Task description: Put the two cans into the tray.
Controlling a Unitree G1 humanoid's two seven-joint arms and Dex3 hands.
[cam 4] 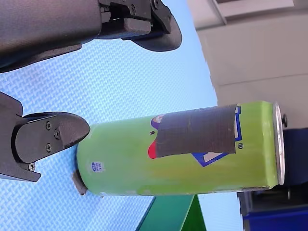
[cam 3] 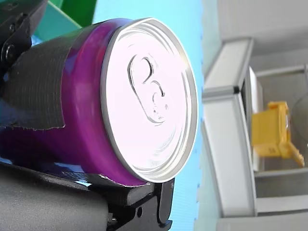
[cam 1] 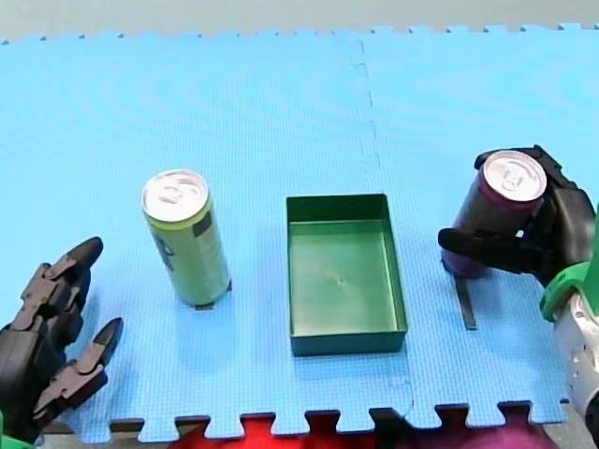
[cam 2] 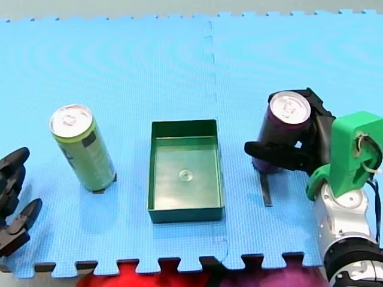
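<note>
The black left hand (cam 1: 51, 341), released and empty, was seen at the blue foam mat's (cam 1: 262, 112) front-left corner. The purple metal can (cam 1: 496, 210) was clasped by the right hand (cam 1: 543, 234) near the right edge. The tall green metal can (cam 1: 187, 238) stood untouched beside the empty green rectangular tray (cam 1: 342, 281). Both placements were judged outstanding.

Head views overlook one mat (cam 1: 234, 112) (slightly offset); wrist views sit close to purple can (cam 3: 82, 96) and green can (cam 4: 144, 168).
</note>
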